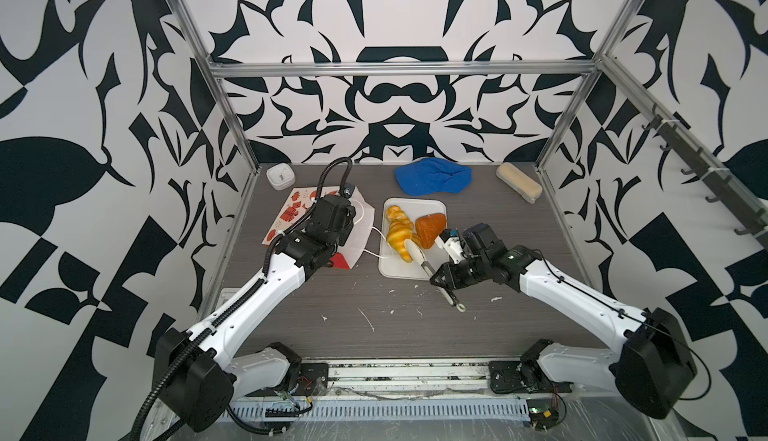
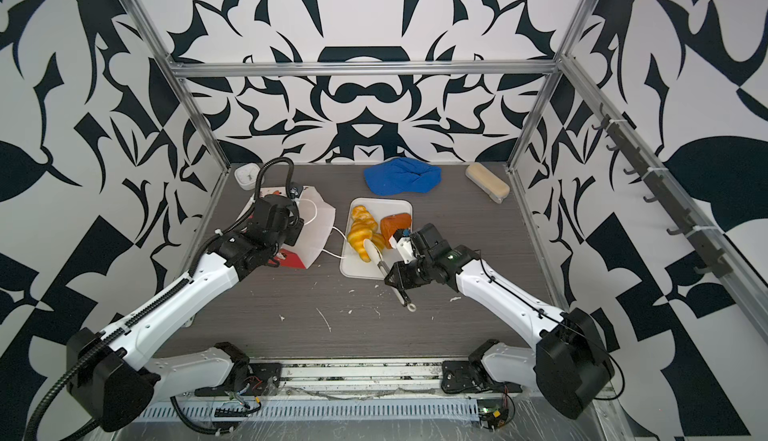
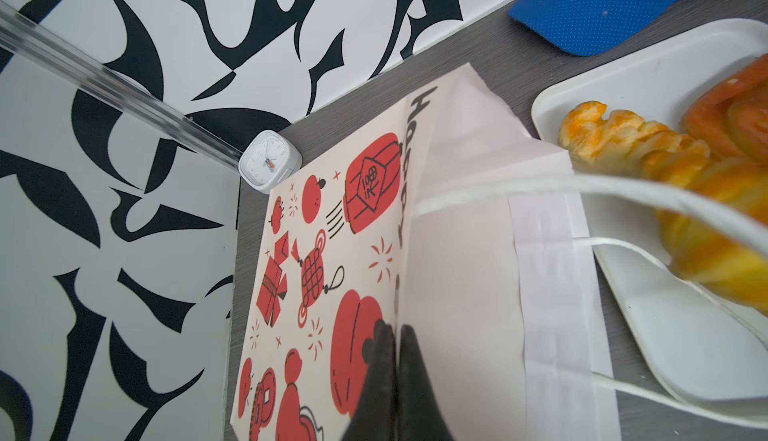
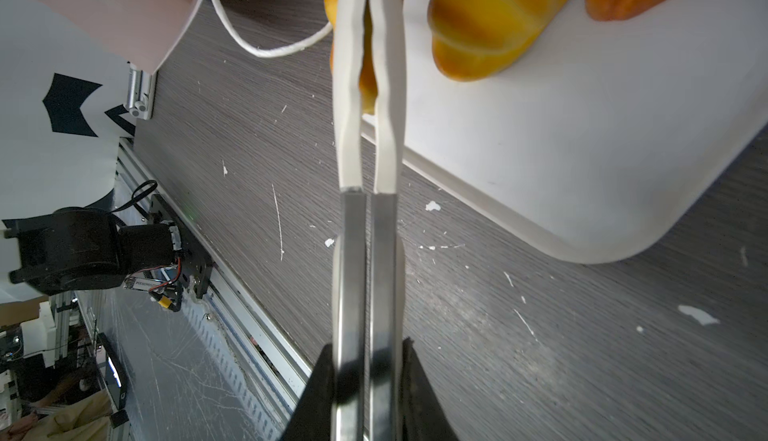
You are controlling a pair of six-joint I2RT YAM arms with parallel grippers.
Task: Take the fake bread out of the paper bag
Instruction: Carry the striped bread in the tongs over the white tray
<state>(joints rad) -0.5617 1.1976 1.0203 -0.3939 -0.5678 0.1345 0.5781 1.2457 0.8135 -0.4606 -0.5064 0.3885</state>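
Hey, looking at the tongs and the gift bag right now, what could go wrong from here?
The white-tipped metal tongs in the right gripper pinch only a sliver of a glossy yellow toy pastry beside the edge of the flat white tray; it may slip onto the table. A thin white cord handle loops near the tong tips and could snag. The left gripper pinches one wall of the red-and-white paper bag; pulling might tear it.

Lab cell: aluminium frame, patterned walls
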